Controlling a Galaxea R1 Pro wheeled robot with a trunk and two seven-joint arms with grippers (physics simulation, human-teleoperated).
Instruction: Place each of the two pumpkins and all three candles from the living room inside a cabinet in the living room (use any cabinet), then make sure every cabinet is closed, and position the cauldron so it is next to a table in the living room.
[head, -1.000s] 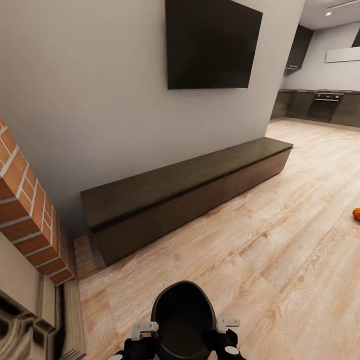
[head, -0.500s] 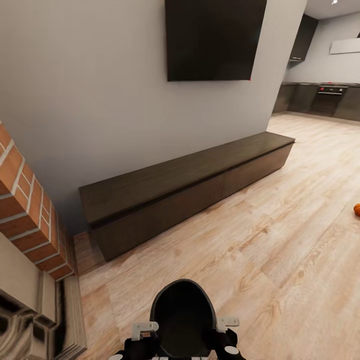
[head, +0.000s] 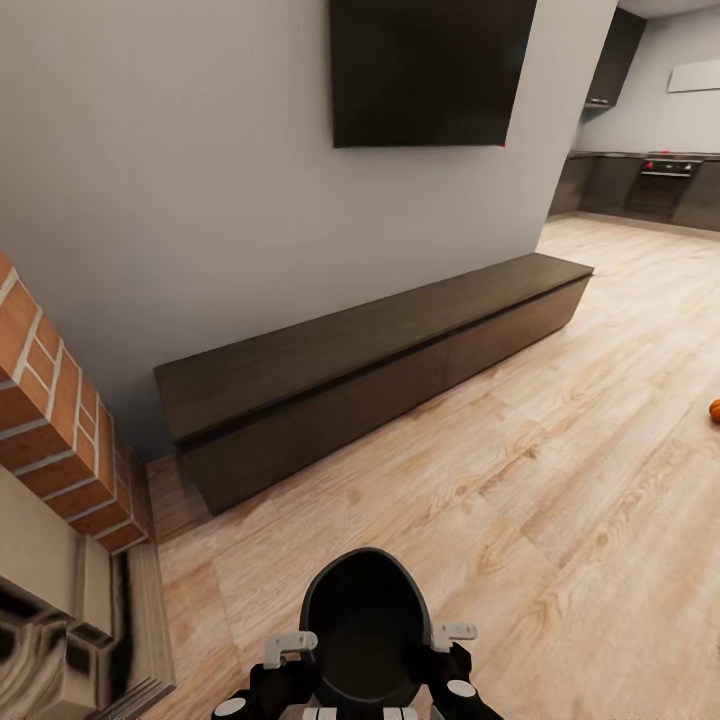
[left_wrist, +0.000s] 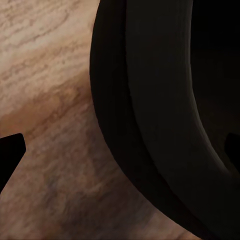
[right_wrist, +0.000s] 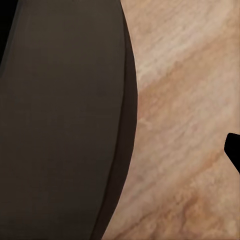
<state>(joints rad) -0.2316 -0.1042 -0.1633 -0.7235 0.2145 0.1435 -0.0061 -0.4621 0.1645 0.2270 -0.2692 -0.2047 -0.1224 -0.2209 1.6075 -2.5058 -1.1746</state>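
The black cauldron (head: 365, 625) hangs low in front of me above the wood floor, held from both sides. My left gripper (head: 290, 647) grips its left rim and my right gripper (head: 452, 634) its right rim. In the left wrist view the cauldron wall (left_wrist: 165, 115) passes between the dark fingertips (left_wrist: 10, 152). The right wrist view has the cauldron's outer side (right_wrist: 60, 120) against the floor. The long dark-brown cabinet (head: 370, 370) runs along the wall ahead, all fronts shut. One orange pumpkin (head: 715, 410) lies on the floor at the far right edge. The candles are out of view.
A black TV (head: 430, 70) hangs above the cabinet. A red-brick fireplace (head: 55, 430) stands close at my left. The grey kitchen units (head: 650, 190) lie far back right. Open plank floor (head: 560, 480) spreads between me and the cabinet.
The whole view has shifted a little: the cabinet and TV sit slightly higher and the pumpkin has slid toward the right edge. The cauldron stays held between both grippers.
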